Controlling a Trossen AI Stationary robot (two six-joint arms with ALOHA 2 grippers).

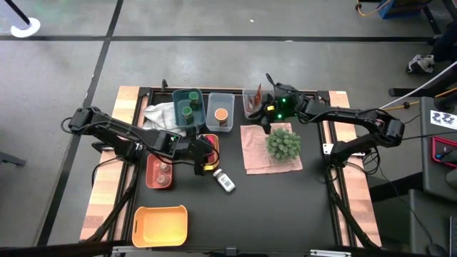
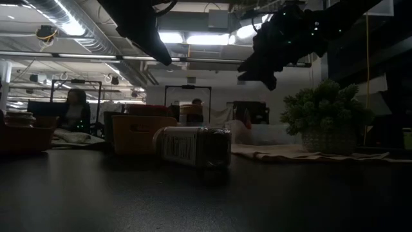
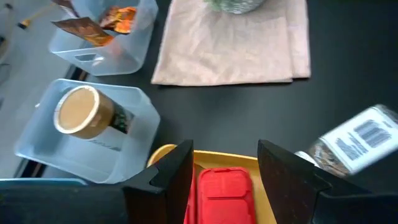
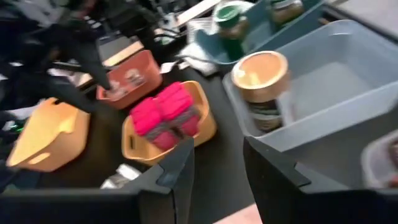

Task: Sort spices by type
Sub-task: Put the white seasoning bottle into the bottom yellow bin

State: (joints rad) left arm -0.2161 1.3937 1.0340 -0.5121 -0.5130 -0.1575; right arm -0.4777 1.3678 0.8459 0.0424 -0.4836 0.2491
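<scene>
Gaping empty over magenta boxes (image 3: 224, 190).

The dark counter (image 1: 285, 207) carries a pinkish cloth (image 1: 255, 153) near its middle. Beside the cloth, toward the left arm, a white labelled bottle (image 1: 225, 180) lies on its side. Farther that way sit a small yellow tray (image 1: 213, 151) and a red bin (image 1: 158, 173). Beyond the cloth stand a teal bin (image 1: 187, 108) and two clear bins (image 1: 221, 113). An empty orange bin (image 1: 161, 224) sits well apart, at the near edge.
</scene>
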